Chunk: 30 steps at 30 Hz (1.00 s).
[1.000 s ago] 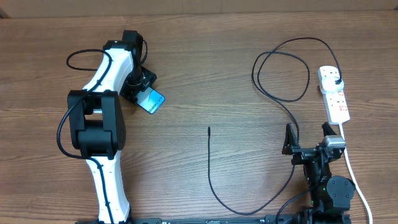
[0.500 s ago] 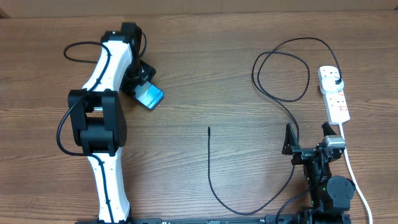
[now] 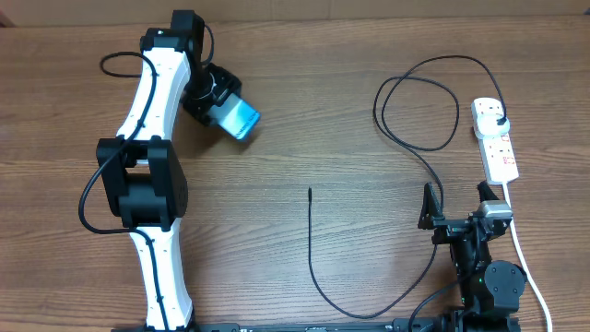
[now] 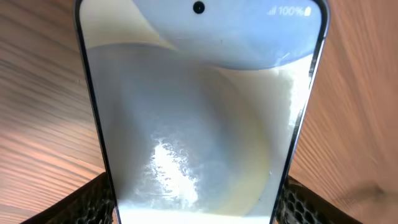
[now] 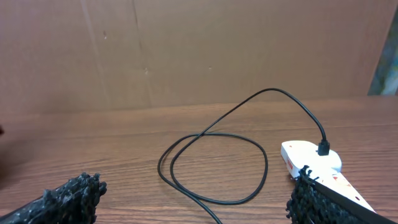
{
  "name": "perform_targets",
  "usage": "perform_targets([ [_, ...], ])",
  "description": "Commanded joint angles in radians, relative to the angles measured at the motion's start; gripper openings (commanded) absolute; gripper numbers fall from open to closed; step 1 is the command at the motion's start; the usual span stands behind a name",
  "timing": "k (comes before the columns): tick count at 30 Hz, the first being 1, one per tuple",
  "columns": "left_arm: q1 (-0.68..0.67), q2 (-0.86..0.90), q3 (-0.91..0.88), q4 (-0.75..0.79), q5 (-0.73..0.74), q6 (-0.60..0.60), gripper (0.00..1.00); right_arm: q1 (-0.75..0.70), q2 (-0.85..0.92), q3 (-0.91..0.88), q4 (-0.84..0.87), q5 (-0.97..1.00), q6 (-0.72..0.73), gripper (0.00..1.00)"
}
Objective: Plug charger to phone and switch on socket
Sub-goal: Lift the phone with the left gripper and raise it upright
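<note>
One phone [image 3: 241, 119] sits clamped in the left hand [image 3: 228, 109].

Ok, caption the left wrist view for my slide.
Left gripper clamps the phone, screen toward camera, wooden table behind.

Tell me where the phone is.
Overhead, the phone is at the table's upper left, gripped by the left gripper, far from the charger's free tip at centre and the socket at the right edge.
</note>
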Motion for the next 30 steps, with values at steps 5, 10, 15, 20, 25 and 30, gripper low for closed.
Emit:
perform_targets([
  [5, 0.005, -0.004, 0.032, 0.034, 0.576, 0.021, 0.04, 0.005, -0.011, -0.010, 0.003, 0.009, 0.007, 1.00],
  [10, -0.019, -0.004, 0.032, 0.017, 0.750, 0.022, 0.04, 0.005, -0.011, -0.010, 0.003, 0.010, 0.007, 1.00],
  [15, -0.050, -0.004, 0.032, 0.015, 0.917, 0.022, 0.04, 0.005, -0.011, -0.010, 0.003, 0.010, 0.007, 1.00],
  [20, -0.076, -0.004, 0.032, 0.015, 1.006, 0.022, 0.04, 0.005, -0.011, -0.010, 0.003, 0.010, 0.007, 1.00],
  [25, -0.090, -0.004, 0.032, 0.015, 1.029, 0.022, 0.04, 0.005, -0.011, -0.010, 0.003, 0.009, 0.007, 1.00],
  [30, -0.091, -0.004, 0.032, 0.015, 1.030, 0.022, 0.04, 0.005, -0.011, -0.010, 0.003, 0.009, 0.007, 1.00],
])
